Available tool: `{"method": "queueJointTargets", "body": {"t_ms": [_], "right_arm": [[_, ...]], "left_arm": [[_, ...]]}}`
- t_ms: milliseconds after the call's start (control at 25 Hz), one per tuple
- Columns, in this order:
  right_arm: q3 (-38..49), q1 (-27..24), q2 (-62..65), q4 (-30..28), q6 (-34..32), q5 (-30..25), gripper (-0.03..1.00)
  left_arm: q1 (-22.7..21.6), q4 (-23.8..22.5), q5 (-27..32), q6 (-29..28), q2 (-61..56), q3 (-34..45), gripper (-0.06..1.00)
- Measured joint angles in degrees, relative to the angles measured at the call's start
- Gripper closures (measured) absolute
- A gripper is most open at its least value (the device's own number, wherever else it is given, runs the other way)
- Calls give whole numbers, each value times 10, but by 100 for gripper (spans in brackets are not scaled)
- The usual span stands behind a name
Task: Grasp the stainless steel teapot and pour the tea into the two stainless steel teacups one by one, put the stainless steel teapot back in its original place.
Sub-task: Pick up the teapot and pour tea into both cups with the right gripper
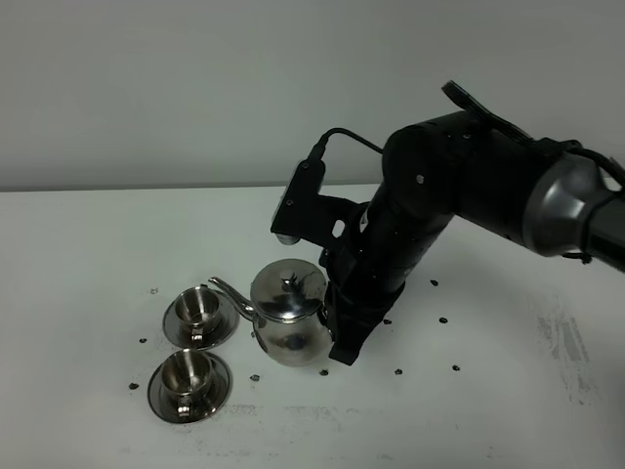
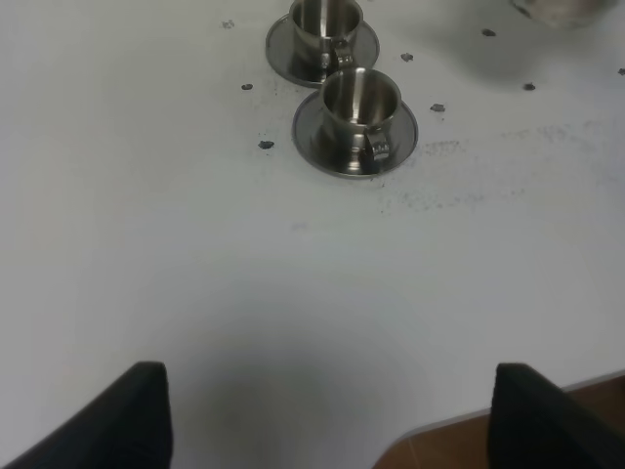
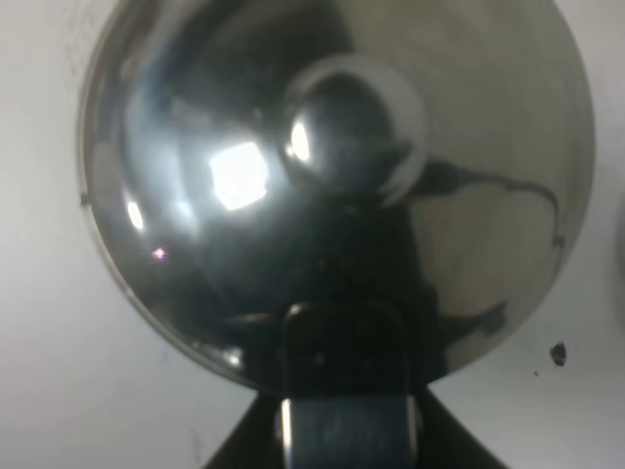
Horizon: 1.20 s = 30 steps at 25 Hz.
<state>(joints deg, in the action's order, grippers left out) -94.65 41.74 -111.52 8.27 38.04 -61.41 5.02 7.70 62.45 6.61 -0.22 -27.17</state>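
teacups point(image 1: 198, 308) just beside teapot point(image 1: 288, 322) spout

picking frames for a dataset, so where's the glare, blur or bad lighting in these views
Right wrist view: the teapot fills the frame, slightly soft, with a bright square glare patch on its lid. Left wrist view: both teacups sharp, the left pincer dark and soft-edged. Exterior high view: even light, faint shadows, dark reflections on the teapot.

Right pincer point(image 1: 334, 327) tight; left pincer point(image 2: 327, 381) wide
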Motion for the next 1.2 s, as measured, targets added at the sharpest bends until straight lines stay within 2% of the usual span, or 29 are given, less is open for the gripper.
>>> {"method": "queueJointTargets", "body": {"t_ms": [80,200,520,840,1200], "right_arm": [[-33,0,-24,-1,14,-31,82],[-58,5,-46,-7,28,-49,82],[-63,40,-64,-18,57,-48,82],[-63,48,-87,-87,59,-39,82],[-64,68,-99,-99,68,-33,83]], "left_arm": [[0,0,0,0,0,0,29],[0,0,0,0,0,0,29],[0,0,0,1,0,0,29],[0,0,0,1,0,0,29],[0,-2,0,1,0,0,29]]}}
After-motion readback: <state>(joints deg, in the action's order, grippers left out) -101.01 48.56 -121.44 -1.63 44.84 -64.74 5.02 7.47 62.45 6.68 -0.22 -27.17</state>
